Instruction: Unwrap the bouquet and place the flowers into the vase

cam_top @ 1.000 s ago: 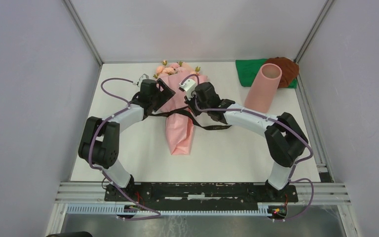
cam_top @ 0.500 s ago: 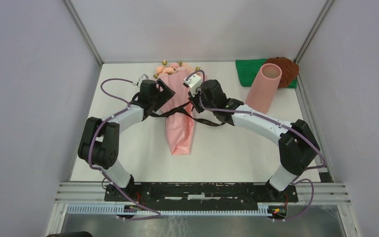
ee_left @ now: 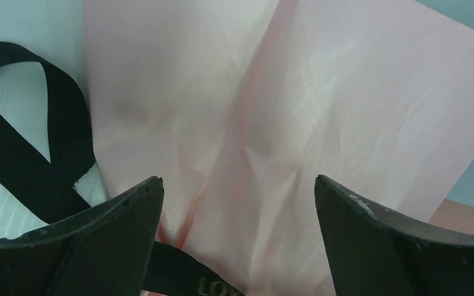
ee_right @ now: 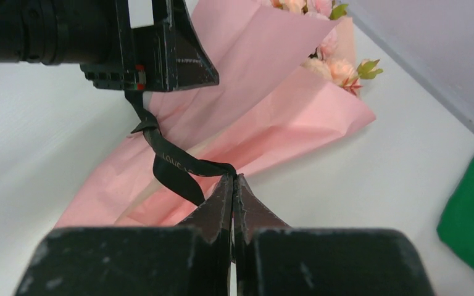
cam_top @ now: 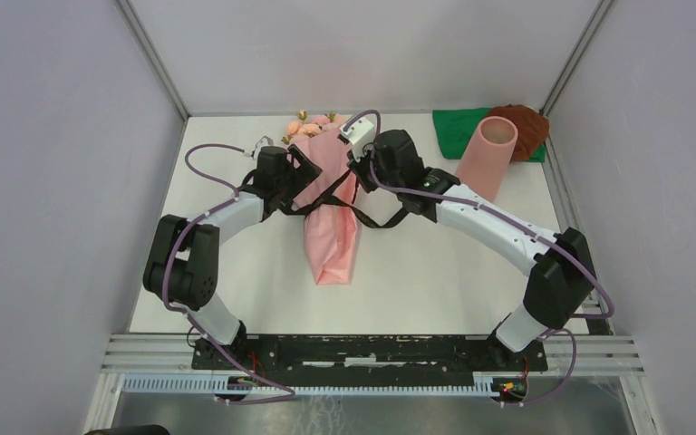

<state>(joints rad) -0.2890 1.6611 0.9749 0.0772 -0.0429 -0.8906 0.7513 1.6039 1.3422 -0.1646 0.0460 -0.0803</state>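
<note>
The bouquet (cam_top: 331,227) lies flat mid-table, a cone of pink paper (ee_left: 222,92) with its tip toward the arms. The flowers (cam_top: 313,127) show at its far, wide end, and again in the right wrist view as flowers (ee_right: 339,68). My right gripper (ee_right: 233,177) is shut on the black ribbon (ee_right: 173,166), lifted above the paper's right side; from above, the right gripper (cam_top: 360,172) holds the ribbon (cam_top: 376,217) in taut strands. My left gripper (ee_left: 237,180) is open, its fingers straddling the paper on the bouquet's left side (cam_top: 308,177). The vase (cam_top: 488,159) stands at the back right.
A green cloth (cam_top: 458,131) and a brown bundle (cam_top: 530,127) lie behind the vase in the far right corner. A loose ribbon loop (ee_left: 37,154) rests on the table left of the paper. Enclosure walls border the white table (cam_top: 435,272) on three sides.
My right gripper has moved up with the ribbon in it, drawing the strands tighter across the paper. The left gripper has stayed where it was.
</note>
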